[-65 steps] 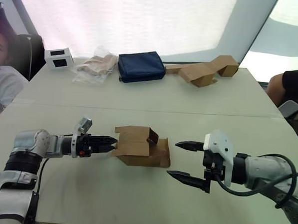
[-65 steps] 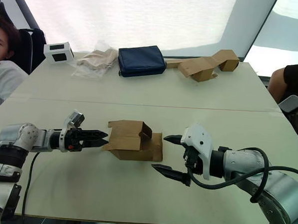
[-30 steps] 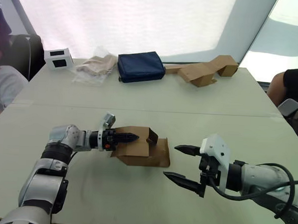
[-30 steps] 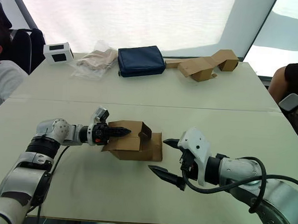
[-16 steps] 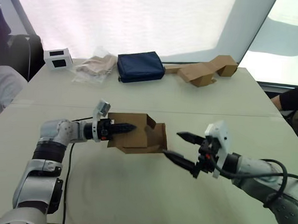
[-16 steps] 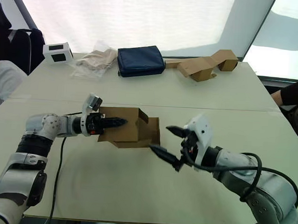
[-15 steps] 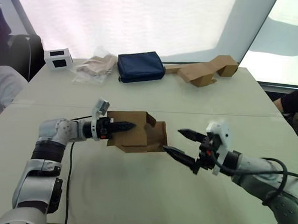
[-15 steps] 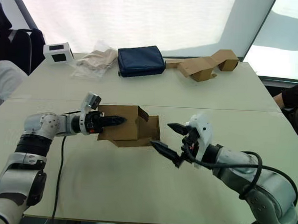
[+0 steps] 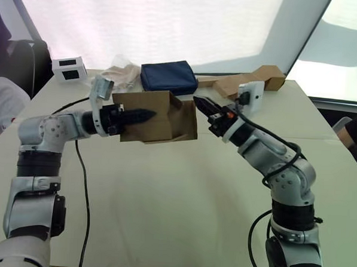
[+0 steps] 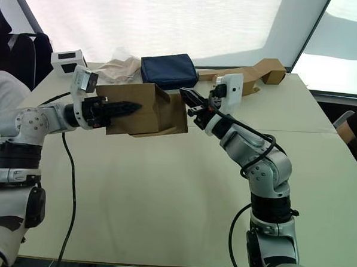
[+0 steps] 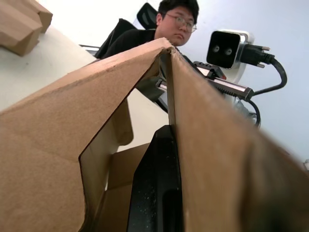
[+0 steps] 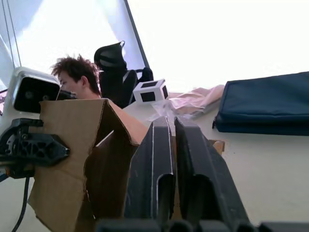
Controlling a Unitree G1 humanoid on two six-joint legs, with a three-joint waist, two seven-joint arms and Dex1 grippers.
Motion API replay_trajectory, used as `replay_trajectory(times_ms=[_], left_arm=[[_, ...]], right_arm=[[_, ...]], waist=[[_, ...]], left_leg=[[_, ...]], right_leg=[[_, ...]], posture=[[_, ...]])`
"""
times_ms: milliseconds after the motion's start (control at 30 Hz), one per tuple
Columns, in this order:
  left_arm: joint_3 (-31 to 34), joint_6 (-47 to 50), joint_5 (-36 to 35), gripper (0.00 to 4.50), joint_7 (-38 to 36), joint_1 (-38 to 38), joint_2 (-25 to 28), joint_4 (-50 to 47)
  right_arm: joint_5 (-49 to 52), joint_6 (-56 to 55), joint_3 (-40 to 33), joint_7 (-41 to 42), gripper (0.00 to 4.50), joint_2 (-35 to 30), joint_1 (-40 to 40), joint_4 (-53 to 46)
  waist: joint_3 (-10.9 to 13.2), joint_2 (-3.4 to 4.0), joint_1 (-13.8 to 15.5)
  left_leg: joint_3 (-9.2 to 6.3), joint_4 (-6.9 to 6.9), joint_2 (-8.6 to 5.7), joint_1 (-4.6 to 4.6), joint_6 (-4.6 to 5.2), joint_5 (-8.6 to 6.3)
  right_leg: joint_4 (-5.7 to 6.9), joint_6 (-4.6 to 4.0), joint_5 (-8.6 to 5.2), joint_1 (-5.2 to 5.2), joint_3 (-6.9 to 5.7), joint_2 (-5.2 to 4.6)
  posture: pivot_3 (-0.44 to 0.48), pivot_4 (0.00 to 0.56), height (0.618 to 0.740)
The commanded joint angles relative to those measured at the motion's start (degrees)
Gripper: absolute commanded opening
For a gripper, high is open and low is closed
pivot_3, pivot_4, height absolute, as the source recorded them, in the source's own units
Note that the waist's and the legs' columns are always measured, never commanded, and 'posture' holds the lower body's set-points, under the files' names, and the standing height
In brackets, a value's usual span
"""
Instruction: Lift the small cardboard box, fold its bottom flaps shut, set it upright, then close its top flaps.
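- Small cardboard box (image 9: 157, 115): held clear above the table (image 9: 181, 199), open end facing your right arm.
- Left gripper (image 9: 145, 115): fingers clamped on 1 wall, steadying it.
- Right gripper (image 9: 203, 105): fingers nearly together, empty, at the flaps for folding.

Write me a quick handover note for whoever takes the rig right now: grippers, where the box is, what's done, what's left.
Left gripper: shut on a side wall of the small cardboard box, one finger inside, one outside.
Right gripper: fingers close together, tips at the box's open end on the robot's right.
Box: held above the table on its side, flaps at that end loose.
Done: the lift.
Left: fold the bottom flaps shut, set the box upright, close the top flaps.
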Motion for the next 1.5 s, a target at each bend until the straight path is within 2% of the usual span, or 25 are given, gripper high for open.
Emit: replay_trajectory(times_ms=[33,267,733,1100,1267,1400,1500], left_arm=[[0.36,-1.3,-0.35,0.0,-0.63,-1.37,0.92,-1.4],[0.73,-1.03,-1.33,0.0,-0.26,-0.6,0.92,-3.74],[-2.03,-2.18,-0.8,0.0,-3.37,-1.88,-0.2,-3.1],[-5.19,-6.71,2.95,0.0,-7.22,-5.32,0.03,2.55],[-5.35,-7.69,3.85,0.0,-7.74,-5.56,0.15,2.9],[-5.1,-6.92,3.38,0.0,-7.75,-5.0,0.52,1.23],[-5.14,-7.16,3.32,0.0,-7.52,-5.04,0.49,0.12]], right_arm=[[-3.29,-1.42,1.41,0.78,0.04,-0.02,-0.75,-1.33],[-8.57,-1.21,4.7,-0.88,0.04,2.33,-2.99,-1.37],[-11.64,-1.65,8.91,3.22,0.04,4.94,-1.19,-5.3],[-14.83,-2.91,9.94,6.62,0.04,4.33,-1.16,-6.62],[-14.67,-1.52,6.99,8.2,0.04,-1.16,1.89,-12.45],[-9.75,1.81,-0.26,6.93,0.04,-4.43,5.05,-17.73],[-7.73,4.43,-2.96,8.88,0.04,-8.93,11.07,-21.0]], waist=[[0.0,0.0,0.03],[0.0,0.0,-0.41],[0.0,0.0,-0.26],[0.01,0.01,-0.28],[0.01,0.01,-0.12],[0.01,0.01,0.1],[0.01,0.0,0.15]], left_leg=[[0.0,0.01,-0.02,0.0,0.01,0.0],[0.01,0.01,-0.01,0.0,0.01,0.0],[0.02,0.01,-0.01,0.0,-0.01,0.01],[0.02,0.01,-0.02,0.0,0.0,0.0],[0.02,0.0,-0.02,-0.01,0.0,0.0],[0.0,0.01,-0.04,-0.07,0.02,-0.01],[-0.01,0.0,-0.04,-0.07,0.02,-0.01]], right_leg=[[0.0,0.0,0.0,0.01,0.0,-0.02],[0.03,0.0,0.0,-0.04,0.02,0.01],[0.08,0.0,0.0,-0.08,0.02,0.01],[0.08,0.0,0.0,-0.08,-0.01,0.11],[0.06,0.0,0.0,-0.08,-0.01,0.09],[0.0,0.0,0.0,-0.06,-0.01,0.06],[-0.01,0.0,0.0,-0.05,-0.01,0.02]], posture=[[0.0,0.15,0.74],[0.0,0.15,0.74],[0.0,0.15,0.74],[0.0,0.15,0.74],[0.0,0.15,0.74],[0.0,0.15,0.74],[0.0,0.15,0.74]])
